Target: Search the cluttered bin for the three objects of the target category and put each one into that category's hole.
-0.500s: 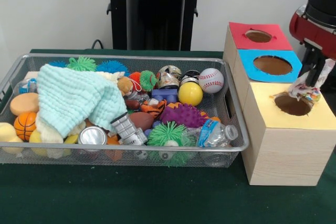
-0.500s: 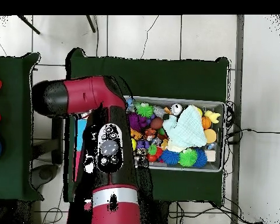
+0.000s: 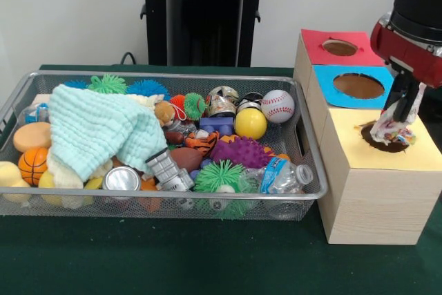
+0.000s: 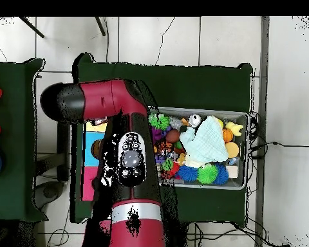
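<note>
Green-clothed table (image 3: 207, 267): jaws (image 3: 407, 105) grip a crinkled wrapper (image 3: 392, 128) over the yellow box's hole (image 3: 384, 139), beside the cluttered bin (image 3: 304, 191).

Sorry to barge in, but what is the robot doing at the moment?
The Sawyer arm is at the wooden boxes beside the cluttered bin. Its gripper is shut on a crinkly wrapper, holding it right at the hole in the yellow-topped box, apparently to drop it in. The bin itself is full of balls, a light blue cloth, a can and other odds and ends.
</note>
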Controlling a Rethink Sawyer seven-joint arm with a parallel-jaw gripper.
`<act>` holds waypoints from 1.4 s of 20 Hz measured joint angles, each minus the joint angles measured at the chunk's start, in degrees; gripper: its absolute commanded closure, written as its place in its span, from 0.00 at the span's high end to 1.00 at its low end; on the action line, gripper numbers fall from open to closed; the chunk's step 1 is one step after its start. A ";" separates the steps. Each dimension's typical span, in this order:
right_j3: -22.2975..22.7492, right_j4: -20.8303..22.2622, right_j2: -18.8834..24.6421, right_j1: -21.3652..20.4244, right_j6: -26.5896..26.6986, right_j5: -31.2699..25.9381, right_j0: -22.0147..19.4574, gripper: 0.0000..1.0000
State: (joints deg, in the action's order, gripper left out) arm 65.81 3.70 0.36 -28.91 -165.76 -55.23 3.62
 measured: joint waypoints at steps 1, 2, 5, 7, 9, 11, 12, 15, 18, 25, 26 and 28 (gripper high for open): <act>-0.10 -0.01 0.00 0.01 0.00 0.00 -0.11 0.00; -0.17 -0.05 0.00 0.02 0.00 0.00 -0.18 0.00; -0.47 -0.05 -0.01 0.03 0.00 0.00 -0.60 1.00; -0.62 -0.05 -0.01 0.05 0.00 -0.01 -0.80 1.00; -0.86 -0.05 -0.01 0.12 0.00 -0.20 -0.97 1.00; -1.11 -0.04 -0.01 0.19 0.00 -0.45 -1.10 1.00; -1.24 -0.05 -0.01 0.22 0.00 -0.59 -1.15 1.00; -1.78 -0.04 -0.01 0.36 0.00 -1.15 -1.33 1.00; -2.33 -0.04 0.00 0.48 0.00 -1.37 -1.37 1.00; -2.93 -0.02 0.00 0.52 0.00 -1.58 -1.37 1.00; -2.99 0.01 0.00 0.52 0.00 -1.73 -1.37 1.00; -3.02 0.13 0.00 0.52 0.00 -1.98 -1.42 0.00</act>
State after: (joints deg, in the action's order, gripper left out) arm 62.79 3.83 0.36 -28.39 -165.76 -57.21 2.21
